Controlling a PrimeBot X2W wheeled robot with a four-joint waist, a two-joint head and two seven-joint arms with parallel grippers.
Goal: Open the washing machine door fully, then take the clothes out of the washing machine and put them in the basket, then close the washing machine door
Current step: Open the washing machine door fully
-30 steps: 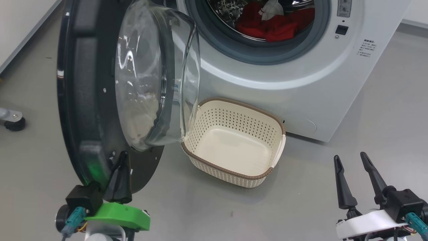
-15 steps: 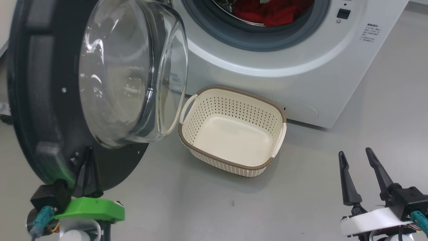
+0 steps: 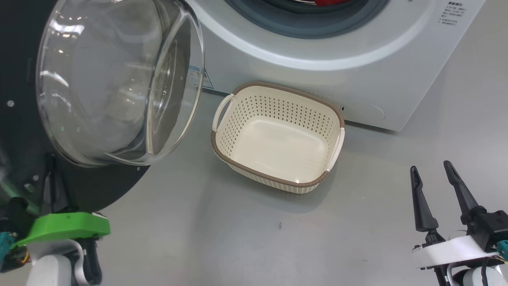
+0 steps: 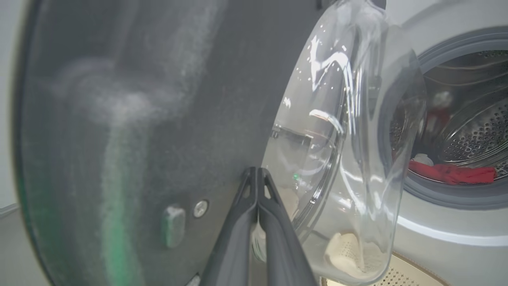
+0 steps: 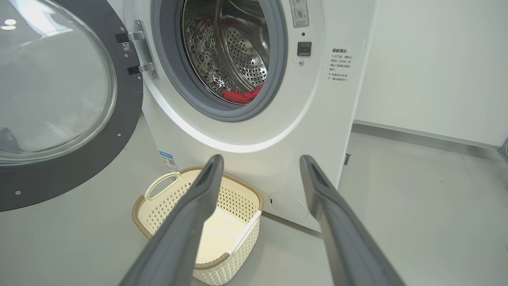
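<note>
While door point(image 3: 115, 83) looks well open but prob. not at its stop, the step in hand is swinging it fully back. L gripper point(image 4: 257, 174) has its fingers pressed together w/ nothing between them. Its tips are on or v. near the door's black inner face, just beside the glass bowl; actual contact I can't confirm.

To do it well:
- Push w/ the closed tips on the flat black ring, not the curved glass, where they'd slip.
- Follow the arc round the hinge point(image 5: 137, 51), not a straight line.
- Go slow near the end stop.

R gripper point(image 3: 430, 167) hangs wide apart and empty, well apart from the washer point(image 3: 317, 79); best left there, clear of the swing. The empty basket point(image 3: 278, 111) sits on the floor just in front of the washer, near the door's low edge. Red clothes point(image 5: 242, 96) lie in the drum.

Writing: a blue label point(image 5: 168, 159) low on the front w/ a code-like square, and a block of small print point(image 5: 338, 65) right of the opening. Both are too small to read. Brand name: can't make one out.
</note>
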